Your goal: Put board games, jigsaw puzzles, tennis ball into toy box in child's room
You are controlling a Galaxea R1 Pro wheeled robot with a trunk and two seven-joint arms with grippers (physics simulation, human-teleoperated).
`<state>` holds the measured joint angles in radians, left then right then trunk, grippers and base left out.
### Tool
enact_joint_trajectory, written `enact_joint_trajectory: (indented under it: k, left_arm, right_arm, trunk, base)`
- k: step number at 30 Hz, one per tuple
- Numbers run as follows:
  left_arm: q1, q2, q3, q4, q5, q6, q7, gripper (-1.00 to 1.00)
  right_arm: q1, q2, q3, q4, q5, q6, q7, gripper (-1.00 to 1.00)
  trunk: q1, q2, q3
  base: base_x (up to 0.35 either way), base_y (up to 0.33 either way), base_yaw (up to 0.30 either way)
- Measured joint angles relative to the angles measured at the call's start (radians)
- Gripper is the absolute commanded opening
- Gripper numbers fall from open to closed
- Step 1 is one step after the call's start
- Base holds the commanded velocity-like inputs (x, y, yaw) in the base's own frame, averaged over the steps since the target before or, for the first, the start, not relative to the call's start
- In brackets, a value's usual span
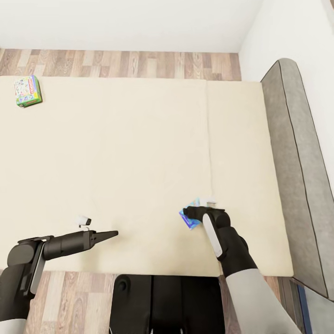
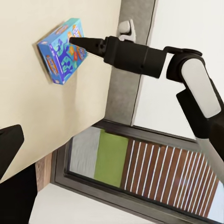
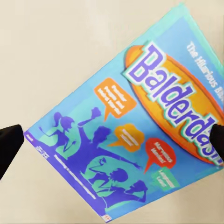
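A blue "Balderdash" board game lies flat on the cream bed, close to its near edge. My right gripper hovers right over the box, open, its two fingers wide apart on either side of the lid. The left wrist view shows that gripper's tip at the blue box. A second board game, green, rests at the bed's far left corner. My left gripper hangs over the bed's near edge, pointing right, open with nothing in it.
A grey padded headboard runs along the bed's right side against the white wall. Wooden floor lies beyond the bed and in front of it, where my dark base stands.
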<state>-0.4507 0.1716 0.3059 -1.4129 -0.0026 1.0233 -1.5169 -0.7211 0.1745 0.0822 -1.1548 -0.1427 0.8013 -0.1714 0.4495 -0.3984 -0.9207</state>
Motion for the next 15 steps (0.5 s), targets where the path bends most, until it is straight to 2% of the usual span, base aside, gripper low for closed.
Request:
enact_joint_trajectory:
  k: [9,15]
  left_arm:
    - [0.0,0.0,-0.016,0.002,0.0,-0.001,0.0,1.0]
    - [0.0,0.0,-0.018,0.002,0.0,0.0,0.0,1.0]
  right_arm:
    - [-0.072,0.0,-0.002,-0.031,0.001,0.091,-0.003,1.0]
    - [-0.105,0.0,-0.002,-0.043,0.001,0.119,-0.004,1.0]
  trunk:
    - [0.0,0.0,-0.005]
    - [0.0,0.0,-0.005]
  base:
    - [0.0,0.0,0.013]
    - [0.0,0.0,0.001]
